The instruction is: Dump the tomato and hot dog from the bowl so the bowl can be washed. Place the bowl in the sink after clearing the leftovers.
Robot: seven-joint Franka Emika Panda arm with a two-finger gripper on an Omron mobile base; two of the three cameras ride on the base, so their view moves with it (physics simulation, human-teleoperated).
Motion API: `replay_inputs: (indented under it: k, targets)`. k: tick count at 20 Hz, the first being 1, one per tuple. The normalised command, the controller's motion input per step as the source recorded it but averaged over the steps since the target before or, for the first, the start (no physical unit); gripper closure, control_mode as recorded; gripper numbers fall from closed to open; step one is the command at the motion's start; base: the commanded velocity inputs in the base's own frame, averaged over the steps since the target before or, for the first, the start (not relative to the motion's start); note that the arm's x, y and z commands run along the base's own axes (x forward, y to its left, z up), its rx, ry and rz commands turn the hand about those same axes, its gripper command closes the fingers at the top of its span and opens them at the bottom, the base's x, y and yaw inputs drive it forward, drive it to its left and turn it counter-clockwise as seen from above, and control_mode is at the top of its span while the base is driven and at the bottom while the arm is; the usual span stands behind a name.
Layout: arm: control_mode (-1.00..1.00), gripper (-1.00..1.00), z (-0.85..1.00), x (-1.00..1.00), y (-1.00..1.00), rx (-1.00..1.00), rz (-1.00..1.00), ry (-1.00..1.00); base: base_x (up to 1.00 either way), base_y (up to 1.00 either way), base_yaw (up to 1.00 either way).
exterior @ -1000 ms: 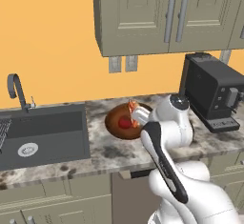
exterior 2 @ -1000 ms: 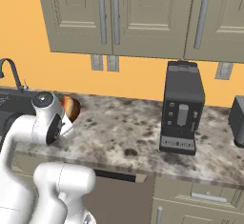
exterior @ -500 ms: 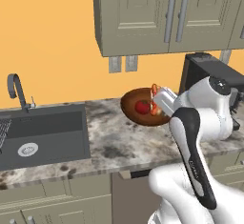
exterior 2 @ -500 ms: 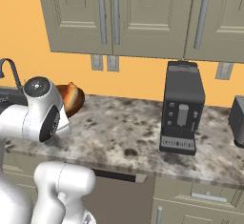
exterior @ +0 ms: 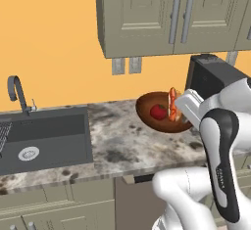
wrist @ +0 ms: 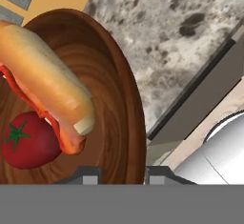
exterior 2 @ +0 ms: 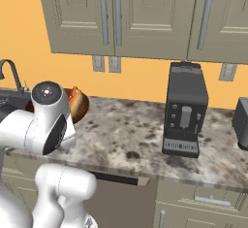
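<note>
Bowl [exterior: 162,112] hangs tilted above the counter [exterior: 122,146], right of the sink [exterior: 44,136], its rim clamped in the hand [wrist: 121,175]. Tomato [wrist: 28,142] and hot dog [wrist: 47,85] sit inside; tipping further here would likely spill them onto the counter

Glossy white rounded arm segments with dark grey joint bands, pale boxy hand [exterior: 188,103].
</note>
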Motion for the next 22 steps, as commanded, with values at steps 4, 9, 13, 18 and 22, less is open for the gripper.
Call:
replay_inputs:
  k: [4, 9, 13, 18, 22]
  targets:
    - [-1.00, 1.00, -0.08, -0.37, 0.05, 0.00, 0.00, 0.00, 0.00, 0.00, 0.00]
    - [1.00, 1.00, 0.00, 0.00, 0.00, 0.00, 0.00, 0.00, -0.45, 0.31, 0.00]
    - [1.00, 1.00, 0.00, 0.00, 0.00, 0.00, 0.00, 0.00, -0.01, 0.81, 0.00]
    - [1.00, 1.00, 0.00, 0.00, 0.00, 0.00, 0.00, 0.00, 0.00, 0.90, 0.00]
    - [1.00, 1.00, 0.00, 0.00, 0.00, 0.00, 0.00, 0.00, 0.10, 0.71, 0.00]
